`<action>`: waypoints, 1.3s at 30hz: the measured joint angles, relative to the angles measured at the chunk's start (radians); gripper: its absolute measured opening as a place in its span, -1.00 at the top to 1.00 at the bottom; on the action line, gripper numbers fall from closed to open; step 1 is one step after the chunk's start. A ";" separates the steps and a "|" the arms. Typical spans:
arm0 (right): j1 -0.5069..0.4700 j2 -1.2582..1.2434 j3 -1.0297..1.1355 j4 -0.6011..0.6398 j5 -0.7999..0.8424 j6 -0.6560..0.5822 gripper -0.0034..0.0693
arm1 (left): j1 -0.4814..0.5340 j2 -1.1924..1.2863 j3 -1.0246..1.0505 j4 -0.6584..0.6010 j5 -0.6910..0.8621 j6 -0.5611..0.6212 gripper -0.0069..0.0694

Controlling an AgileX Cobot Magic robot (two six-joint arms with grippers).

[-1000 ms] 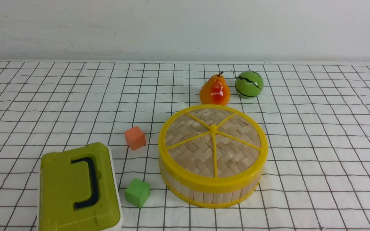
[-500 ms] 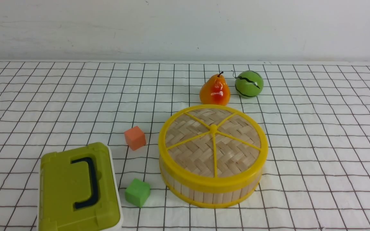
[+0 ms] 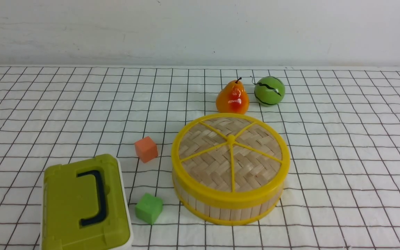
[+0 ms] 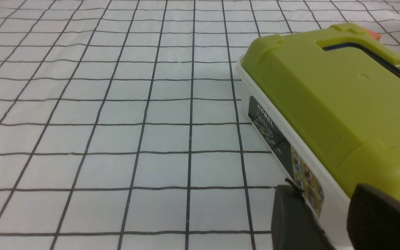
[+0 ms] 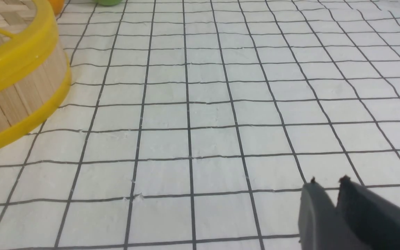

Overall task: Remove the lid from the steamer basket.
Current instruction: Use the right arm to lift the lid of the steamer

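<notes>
Over the last second nothing on the checked-cloth surface [image 3: 342, 156] has shifted. The flat woven-bamboo lid with yellow rim and spokes [image 3: 230, 152] sits squarely on the round bamboo-slat steamer basket [image 3: 221, 210], so the lifting is probably all ahead. The right pincer [image 5: 328, 182] hangs low near the basket, tips slightly parted and empty; the left pincer [image 4: 323, 189], spread, hovers by the olive-green rectangular box [image 4: 325, 86].

No change shows in the front view: the lid [image 3: 230, 154], right of the frame's centre, lies on the steamer basket [image 3: 221, 210] exactly as it did a second ago, and nothing around it has moved.
</notes>
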 joint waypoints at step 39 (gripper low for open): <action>0.000 0.000 -0.027 0.903 -0.090 -0.069 0.55 | 0.000 0.000 0.000 0.000 0.000 0.000 0.19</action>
